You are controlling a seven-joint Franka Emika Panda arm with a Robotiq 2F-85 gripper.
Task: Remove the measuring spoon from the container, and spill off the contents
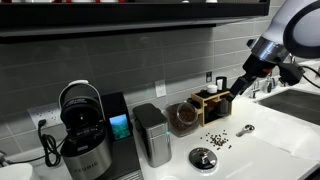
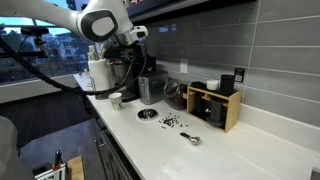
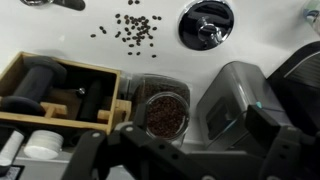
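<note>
The clear jar [image 1: 183, 117] with dark brown beans inside stands on the white counter between a steel canister and a wooden box. It also shows in the other exterior view [image 2: 175, 95] and, from above, in the wrist view [image 3: 165, 110]. The small silvery measuring spoon [image 1: 248, 128] lies on the counter, out of the jar; it also shows in an exterior view [image 2: 190, 139]. Spilled beans [image 1: 218, 140] lie loose on the counter beside it, also in the wrist view [image 3: 135, 28]. My gripper [image 1: 235, 88] hangs above the jar and box, open and empty [image 3: 185, 160].
A brushed-steel canister [image 1: 150, 135] stands next to the jar, with a coffee machine [image 1: 85, 130] beyond it. The wooden compartment box [image 1: 210, 103] holds dark items. A round metal lid [image 1: 203, 157] lies near the front. A sink [image 1: 295, 105] is at the right.
</note>
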